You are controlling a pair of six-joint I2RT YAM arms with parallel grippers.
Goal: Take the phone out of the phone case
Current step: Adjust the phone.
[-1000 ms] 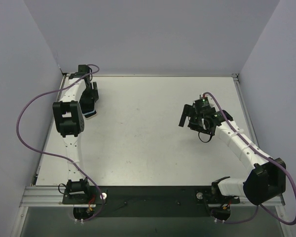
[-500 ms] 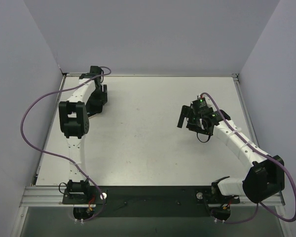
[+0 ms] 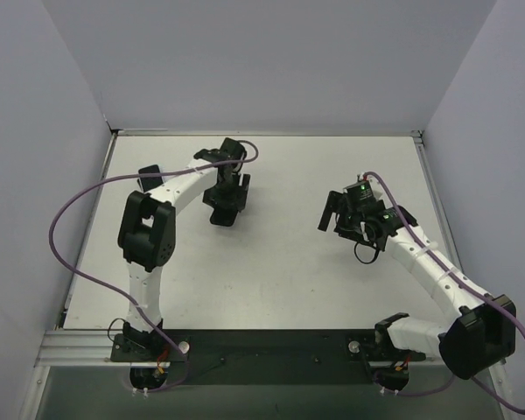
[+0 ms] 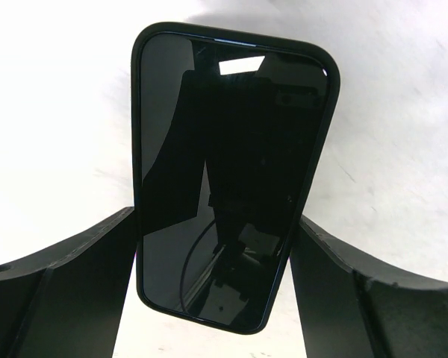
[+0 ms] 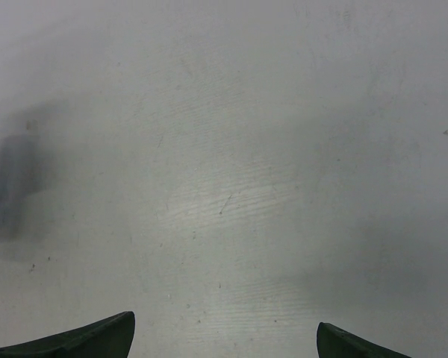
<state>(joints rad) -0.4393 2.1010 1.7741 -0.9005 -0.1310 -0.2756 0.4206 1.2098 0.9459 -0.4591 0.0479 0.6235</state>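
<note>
1. The left hand (image 4: 215, 216) is grasping the phone (image 4: 231, 149) across its width, with one finger (image 4: 67, 291) pressing against each long edge of the lower half.
2. The phone is sticking out ahead of those fingertips, with its glass facing back towards the wrist. Its upper half is reaching well past the fingertips.
3. The glass is dark. It is mirroring the arm behind it and a bright patch of light near the far end.
4. A black rim is running all round the glass. It looks like the case (image 4: 136, 134), so the phone is sitting inside it.
5. Seen from above, the left arm (image 3: 179, 185) is stretching out over the table (image 3: 280, 271), which is lying pale and flat beneath the hand.
6. I cannot tell whether the phone is touching the surface under the hand or hanging just above it.
7. The right hand (image 3: 331, 213) is released, with its fingers (image 5: 82, 339) spread wide. Only the table top is showing between them.
8. The right hand is hovering well apart from the left hand, off to the left hand's right side.
9. A soft shadow (image 5: 19, 179) is lying on the surface to the left of the right hand's fingers.
10. A purple cable (image 3: 53, 234) is looping out behind the left arm.
</note>
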